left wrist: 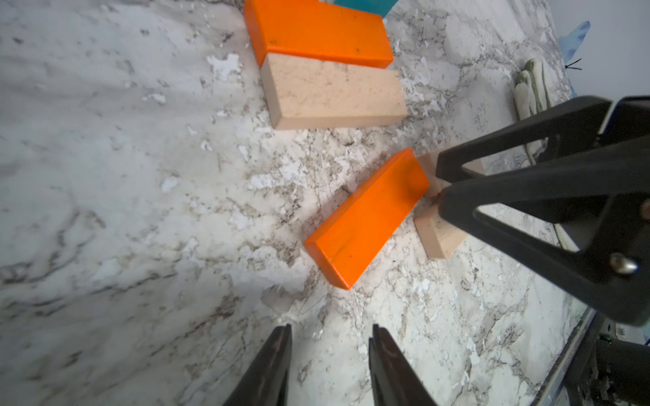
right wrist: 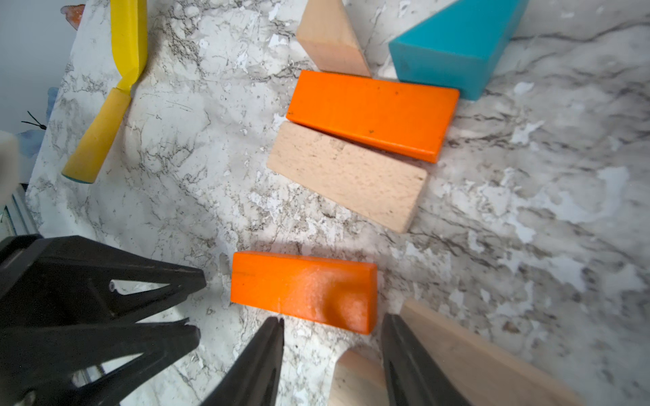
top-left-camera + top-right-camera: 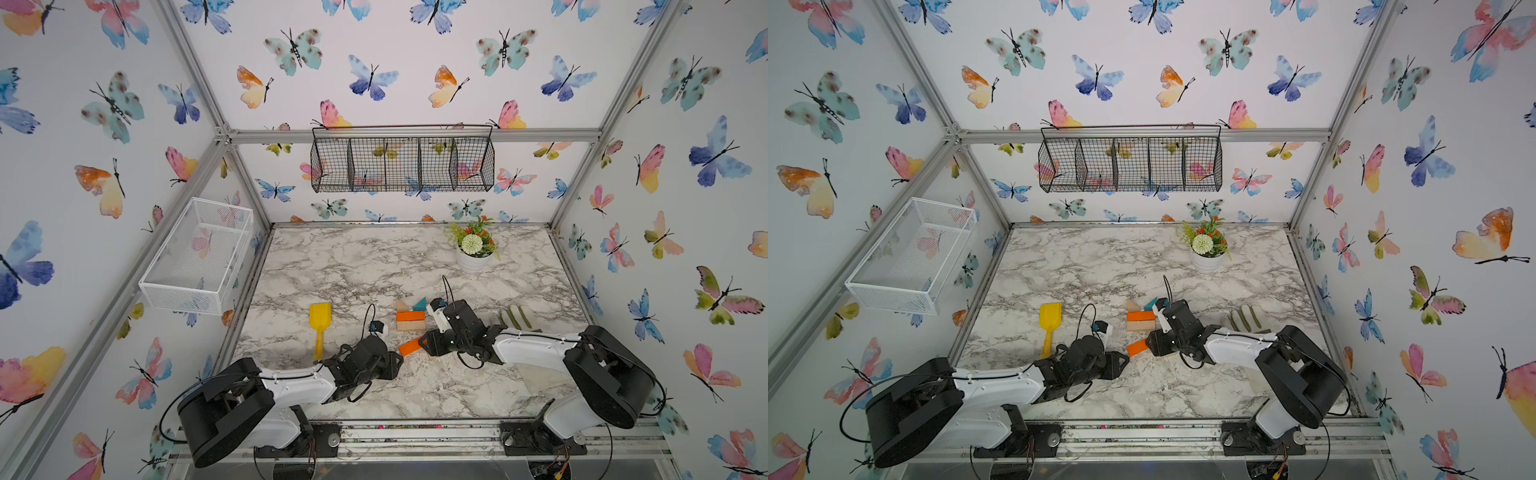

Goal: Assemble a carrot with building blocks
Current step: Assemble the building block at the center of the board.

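Left wrist view: looking past the left gripper, jaws parted, holding nothing, only bare marble-patterned counter between the fingertips. Just ahead, lying flat and askew, a loose orange wooden bar, one end against or just beside a small plain-wood rectangle. Over that rectangle, the right gripper, likewise parted. From the right wrist view, clamped on nothing: a strip of bare counter between one finger and a blurred tan piece low in the gap. Possibly the same rectangle, possibly not; cannot tell. Just outside the other finger, a second plain-wood plank.

Beyond, in both top views, the carrot begun and lying flat: tan wooden triangle and teal wooden triangle side by side at the leafy end, then a first orange bar, then a long plain-wood bar. Both bars touching along their long sides, though slightly out of parallel from the right wrist view. Loose orange bar near this group but apart from it, and turned at an angle.

Judged a little over half done: four of seven building blocks seated. Left to do: square the loose orange bar against the long plain-wood bar, then add the two small wood pieces as the tapering tip
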You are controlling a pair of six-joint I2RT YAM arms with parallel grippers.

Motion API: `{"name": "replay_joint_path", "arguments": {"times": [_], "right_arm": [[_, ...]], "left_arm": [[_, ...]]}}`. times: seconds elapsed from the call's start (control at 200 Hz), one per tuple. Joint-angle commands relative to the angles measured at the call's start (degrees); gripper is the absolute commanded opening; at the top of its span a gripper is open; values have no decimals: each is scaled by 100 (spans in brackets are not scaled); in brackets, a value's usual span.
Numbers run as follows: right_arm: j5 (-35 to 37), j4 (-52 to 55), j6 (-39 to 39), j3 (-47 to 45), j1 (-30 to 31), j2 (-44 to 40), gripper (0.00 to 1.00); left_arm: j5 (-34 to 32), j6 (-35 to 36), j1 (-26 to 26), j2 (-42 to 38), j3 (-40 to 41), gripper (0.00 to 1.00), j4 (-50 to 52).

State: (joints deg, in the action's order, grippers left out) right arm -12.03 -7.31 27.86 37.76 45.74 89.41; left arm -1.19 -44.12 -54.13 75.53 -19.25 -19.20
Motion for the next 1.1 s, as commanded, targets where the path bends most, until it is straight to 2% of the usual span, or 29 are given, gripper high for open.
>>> {"name": "replay_joint_path", "arguments": {"times": [0.0, 0.185, 0.551, 0.666, 0.816, 1.096], "right_arm": [[-50, 186, -34, 105, 23, 294, 51], [-10, 274, -64, 206, 23, 419, 51], [-176, 221, -40, 171, 23, 404, 46], [-128, 248, -35, 162, 23, 368, 47], [-143, 239, -43, 162, 24, 376, 46], [-360, 174, -11, 96, 23, 336, 46]], "left_arm": [[90, -30, -23, 229, -185, 42, -329], [123, -2, -24, 337, -278, 41, -343], [238, -14, -27, 633, -310, 32, -577], [131, 0, -28, 572, -333, 32, -450], [0, 5, -16, 584, -362, 38, -314], [-64, 64, 23, 861, -444, 37, -531]]}}
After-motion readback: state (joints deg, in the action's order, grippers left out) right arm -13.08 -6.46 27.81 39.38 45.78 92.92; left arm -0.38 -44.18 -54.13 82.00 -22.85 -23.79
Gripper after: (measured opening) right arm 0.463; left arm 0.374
